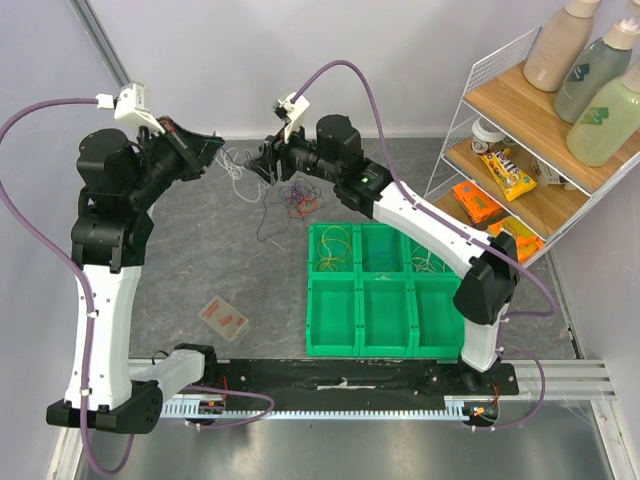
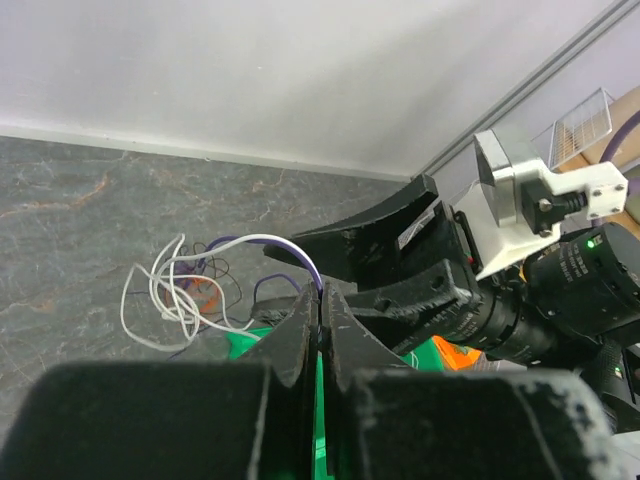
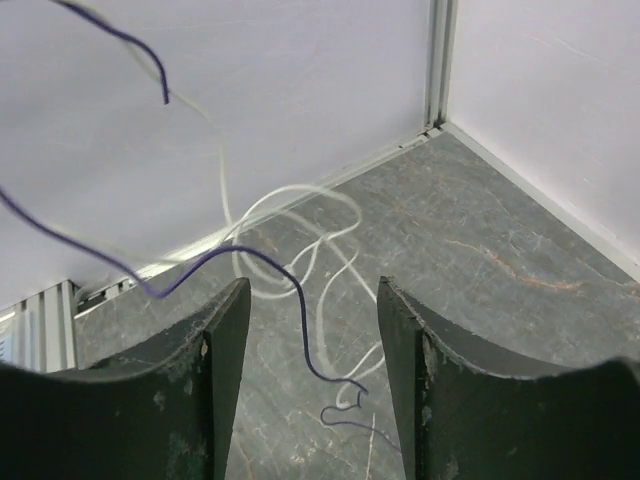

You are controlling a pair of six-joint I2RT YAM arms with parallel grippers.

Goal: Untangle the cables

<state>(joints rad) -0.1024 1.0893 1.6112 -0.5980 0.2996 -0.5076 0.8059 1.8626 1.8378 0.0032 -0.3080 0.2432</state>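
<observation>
The cables (image 1: 293, 196) lie as a loose purple, orange and dark tangle on the grey table behind the green tray, with white loops (image 1: 238, 166) to their left. My left gripper (image 1: 213, 146) is raised beside them. In the left wrist view it (image 2: 322, 296) is shut on a purple and white wire (image 2: 288, 243) that arcs up from the pile (image 2: 180, 290). My right gripper (image 1: 259, 162) faces it, close by, and is open. In the right wrist view a purple wire (image 3: 256, 251) hangs between its open fingers (image 3: 312, 300) without being pinched, and white loops (image 3: 300, 192) lie beyond.
A green six-compartment tray (image 1: 311, 290) sits in front of the tangle, with yellow wires in its back-left cell and white ones in its back-right cell. A small red-and-clear packet (image 1: 223, 317) lies front left. A wire shelf rack (image 1: 520, 170) with snacks and bottles stands on the right.
</observation>
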